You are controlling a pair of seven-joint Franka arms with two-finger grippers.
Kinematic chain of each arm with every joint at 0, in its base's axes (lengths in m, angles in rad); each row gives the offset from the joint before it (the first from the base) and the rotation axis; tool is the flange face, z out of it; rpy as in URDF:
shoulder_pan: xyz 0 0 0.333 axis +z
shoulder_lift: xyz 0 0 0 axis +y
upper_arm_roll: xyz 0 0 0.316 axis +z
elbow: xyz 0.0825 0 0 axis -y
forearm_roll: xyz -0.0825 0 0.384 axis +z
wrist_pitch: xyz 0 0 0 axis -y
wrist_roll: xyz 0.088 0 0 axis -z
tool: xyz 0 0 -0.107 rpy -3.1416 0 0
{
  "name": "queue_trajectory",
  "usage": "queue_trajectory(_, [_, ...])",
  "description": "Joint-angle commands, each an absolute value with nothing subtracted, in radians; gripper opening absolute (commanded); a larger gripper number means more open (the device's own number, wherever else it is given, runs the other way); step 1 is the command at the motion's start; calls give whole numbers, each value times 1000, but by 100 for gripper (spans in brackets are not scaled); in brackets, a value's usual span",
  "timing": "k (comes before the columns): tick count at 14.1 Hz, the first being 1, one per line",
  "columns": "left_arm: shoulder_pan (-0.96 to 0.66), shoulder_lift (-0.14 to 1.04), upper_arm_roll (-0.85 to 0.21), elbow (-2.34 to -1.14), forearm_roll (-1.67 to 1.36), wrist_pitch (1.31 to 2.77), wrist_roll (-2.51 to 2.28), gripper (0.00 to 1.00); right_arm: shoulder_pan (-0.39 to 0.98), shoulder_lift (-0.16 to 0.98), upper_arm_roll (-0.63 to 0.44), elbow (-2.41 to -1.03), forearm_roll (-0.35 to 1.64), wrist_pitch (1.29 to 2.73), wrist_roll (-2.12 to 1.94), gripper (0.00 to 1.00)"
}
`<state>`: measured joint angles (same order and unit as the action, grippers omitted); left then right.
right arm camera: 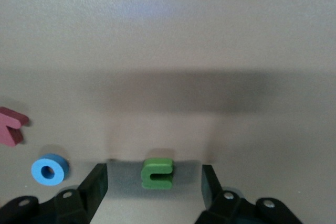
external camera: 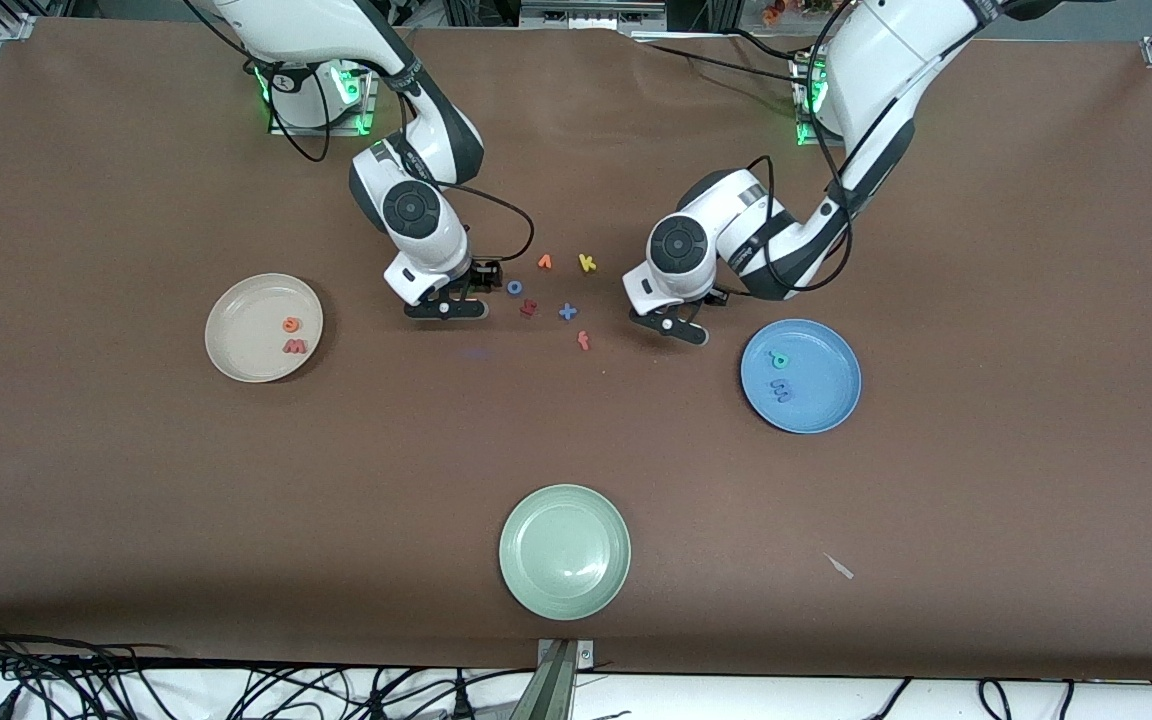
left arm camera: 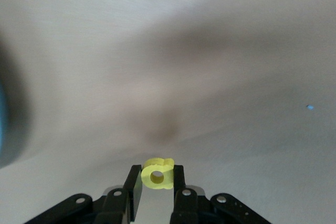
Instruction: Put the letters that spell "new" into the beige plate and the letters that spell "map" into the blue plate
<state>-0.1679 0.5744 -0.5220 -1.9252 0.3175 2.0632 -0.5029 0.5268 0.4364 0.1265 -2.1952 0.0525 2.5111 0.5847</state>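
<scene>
The beige plate [external camera: 241, 300] toward the right arm's end holds the orange e [external camera: 291, 324] and pinkish-red w [external camera: 294, 346]. In the blue plate [external camera: 826, 372] toward the left arm's end lie the teal p [external camera: 779, 360] and blue m [external camera: 782, 390]. My left gripper [external camera: 673, 328] [left arm camera: 157, 176] is beside the blue plate, shut on the yellow a [left arm camera: 157, 173], which hangs just above the table. My right gripper [external camera: 448, 308] [right arm camera: 154, 171] is low at the table, open, its fingers well apart on either side of the green n [right arm camera: 157, 173]. The front view hides both letters.
Loose letters lie between the grippers: orange v [external camera: 544, 261], yellow k [external camera: 587, 263], blue o [external camera: 514, 288] [right arm camera: 50, 169], a dark red letter [external camera: 528, 308] [right arm camera: 11, 124], a blue x [external camera: 568, 312] and an f [external camera: 583, 341]. A pale green plate [external camera: 564, 590] sits near the front edge.
</scene>
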Motion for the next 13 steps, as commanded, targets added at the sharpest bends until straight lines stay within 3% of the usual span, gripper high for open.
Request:
queue_trajectory(1, [-131, 444, -525, -1933, 342, 1955, -390, 6, 531, 419, 132, -2223, 66, 2523, 585, 62])
queue_trajectory(2, [-88, 430, -525, -1919, 342, 1932, -332, 6, 529, 417, 132, -2221, 67, 2523, 583, 56])
queue_trajectory(5, [42, 429, -519, -1884, 348, 1928, -96, 8, 529, 417, 133, -2223, 66, 2523, 584, 49])
queue_trajectory(11, [165, 564, -514, -1874, 520, 2049, 29, 10, 529, 420, 133, -2223, 66, 2530, 584, 27])
queue_trajectory(12, [167, 568, -514, -1878, 520, 2063, 29, 17, 529, 420, 133, -2223, 66, 2530, 583, 23])
queue_trajectory(13, [169, 569, -514, -1878, 525, 2065, 29, 48, 529, 419, 133, -2220, 66, 2525, 578, 20])
